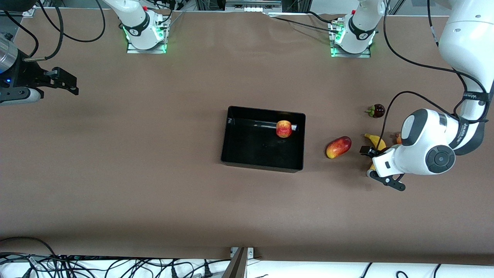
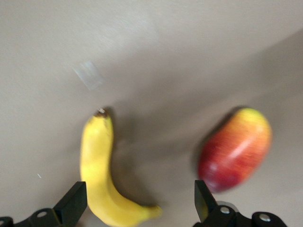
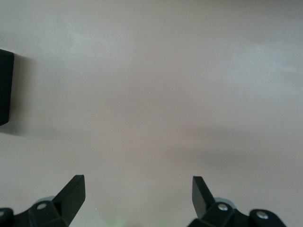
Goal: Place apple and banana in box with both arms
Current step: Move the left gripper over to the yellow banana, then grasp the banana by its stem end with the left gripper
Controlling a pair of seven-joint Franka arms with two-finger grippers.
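Note:
The black box [image 1: 247,148] sits at the table's middle. The apple [image 1: 284,128] lies in it, by the wall nearest the left arm's end. The banana [image 1: 375,141] lies on the table toward the left arm's end, partly hidden by my left gripper [image 1: 376,166]. That gripper is open and hovers low over the banana. In the left wrist view the banana [image 2: 99,175] curves between the spread fingers of the gripper [image 2: 140,201], untouched. My right gripper [image 1: 67,82] is open and empty over bare table at the right arm's end. The right wrist view shows it [image 3: 137,194] open, with a box corner [image 3: 5,87].
An oblong red-yellow mango-shaped fruit [image 1: 338,147] lies between the box and the banana; it also shows in the left wrist view [image 2: 235,149]. A dark round fruit [image 1: 376,111] lies farther from the front camera than the banana. A small orange thing [image 1: 397,138] peeks out beside the left arm.

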